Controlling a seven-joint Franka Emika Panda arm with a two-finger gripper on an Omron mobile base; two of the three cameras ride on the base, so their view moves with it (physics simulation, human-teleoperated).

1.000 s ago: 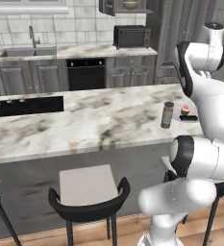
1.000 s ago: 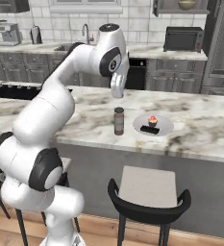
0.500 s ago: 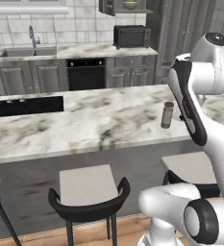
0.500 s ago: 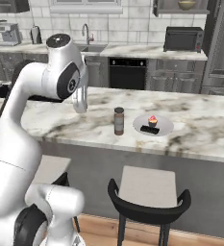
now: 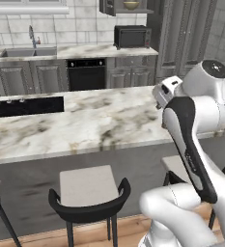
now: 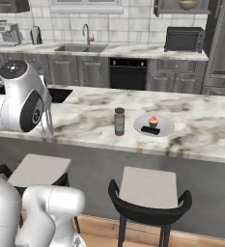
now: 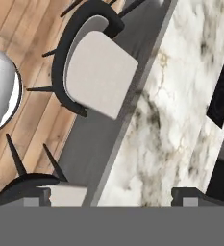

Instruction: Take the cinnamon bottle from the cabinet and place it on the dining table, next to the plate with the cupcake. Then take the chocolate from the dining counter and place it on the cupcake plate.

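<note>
Bottle upright on the table just left of the plate, beside the cupcake as asked; chocolate lying on the plate's near edge, so both placements look done. Gripper spread wide, empty, hanging over the table's near edge above a stool, well away from the plate.

Open marble on the table left of the bottle; plate close on its right.
</note>
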